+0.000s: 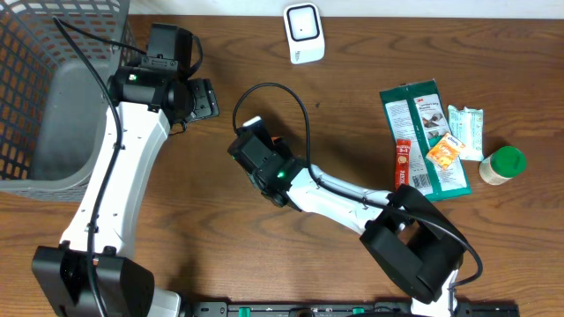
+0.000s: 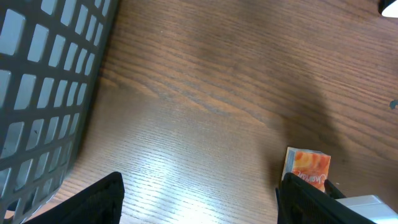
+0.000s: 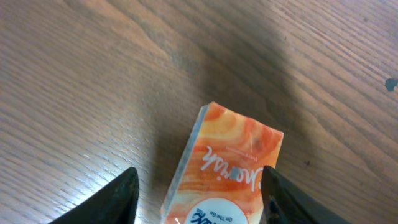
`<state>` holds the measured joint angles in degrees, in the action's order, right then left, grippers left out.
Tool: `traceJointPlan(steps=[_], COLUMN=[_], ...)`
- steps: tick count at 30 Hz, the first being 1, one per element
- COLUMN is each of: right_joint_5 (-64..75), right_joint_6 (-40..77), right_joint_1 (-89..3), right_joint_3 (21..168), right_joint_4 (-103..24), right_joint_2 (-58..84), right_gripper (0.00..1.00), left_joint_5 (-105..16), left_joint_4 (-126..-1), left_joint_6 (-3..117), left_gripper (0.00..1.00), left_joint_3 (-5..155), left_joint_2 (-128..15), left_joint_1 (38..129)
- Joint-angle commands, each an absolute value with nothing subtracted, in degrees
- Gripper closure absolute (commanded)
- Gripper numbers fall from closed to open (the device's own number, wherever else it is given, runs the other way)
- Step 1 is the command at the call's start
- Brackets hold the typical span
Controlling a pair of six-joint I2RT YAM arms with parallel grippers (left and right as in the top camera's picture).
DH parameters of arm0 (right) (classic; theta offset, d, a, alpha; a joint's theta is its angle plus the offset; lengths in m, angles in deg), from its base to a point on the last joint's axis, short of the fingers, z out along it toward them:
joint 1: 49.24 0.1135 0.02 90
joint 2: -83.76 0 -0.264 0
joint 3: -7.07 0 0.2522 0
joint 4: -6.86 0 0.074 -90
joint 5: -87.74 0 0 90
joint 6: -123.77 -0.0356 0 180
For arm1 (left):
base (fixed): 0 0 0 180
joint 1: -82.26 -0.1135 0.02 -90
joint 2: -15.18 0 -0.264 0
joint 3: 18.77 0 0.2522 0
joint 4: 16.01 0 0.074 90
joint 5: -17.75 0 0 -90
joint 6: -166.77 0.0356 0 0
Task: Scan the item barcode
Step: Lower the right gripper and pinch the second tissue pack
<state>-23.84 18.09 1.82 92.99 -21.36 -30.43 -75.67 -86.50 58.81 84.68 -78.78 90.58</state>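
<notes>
While the right gripper [image 3: 198, 182] stands spread around the orange packet [image 3: 231, 163] mid-table, not clamping it, an off-centre close could twist it and spoil the read at the white scanner [image 1: 304, 33] by the far edge. The left gripper [image 2: 196, 200], further left, gapes empty. The packet shows cursive script, unreadable, and what looks like "on The Go".

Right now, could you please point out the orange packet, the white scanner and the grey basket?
orange packet [image 3: 227, 162], right wrist view, middle of its printed face.
white scanner [image 1: 303, 32], overhead view, its front face.
grey basket [image 1: 26, 70], overhead view, its mesh wall.
</notes>
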Motion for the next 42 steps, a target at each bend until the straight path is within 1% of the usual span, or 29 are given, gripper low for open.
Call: traceJointPlan(steps=[1,8,13,18,24,27,31,35,42], right_joint_5=[-26.3,-28.7,-36.2,-33.8,-30.7,-30.1,-25.1,-24.3,-24.3], right_joint_6=[19.3,22.4,22.7,23.4,36.1,37.9,40.2,41.2,46.3], right_joint_1=[0.6,-1.2,-1.7,-0.9,0.7,1.1,1.0,0.6,-0.1], right_joint_3=[92.9,92.9,92.9,92.9,93.7,93.8,93.8,93.7,93.3], right_joint_4=[-22.5,-26.1,-30.6,-30.1,-27.9,-27.7,-27.7,-27.3,-24.9], right_joint_2=[-32.2,-32.3,-31.4,-29.8,-29.2,-29.2,-29.2,-29.5,-29.5], right_gripper=[0.4,0.37,0.34,0.3,0.3,0.31,0.35,0.46,0.46], left_joint_5=[-76.8,-76.8,-76.8,-76.8,-76.8,-76.8,-76.8,-76.8,-76.8], left_joint_4=[-86.7,-86.7,-86.7,-86.7,-86.7,-86.7,-86.7,-86.7,-86.7], left_joint_6=[59.1,59.1,59.1,59.1,59.1,59.1,59.1,59.1,59.1], left_gripper=[0.19,0.2,0.2,0.2,0.2,0.2,0.2,0.2,0.2], left_joint_3=[84.7,84.7,84.7,84.7,84.7,84.7,84.7,84.7,84.7], left_joint_2=[-77.3,-77.3,-77.3,-77.3,-77.3,-77.3,-77.3,-77.3,-77.3], left_joint_1=[90.4,90.4,90.4,90.4,90.4,90.4,90.4,90.4,90.4])
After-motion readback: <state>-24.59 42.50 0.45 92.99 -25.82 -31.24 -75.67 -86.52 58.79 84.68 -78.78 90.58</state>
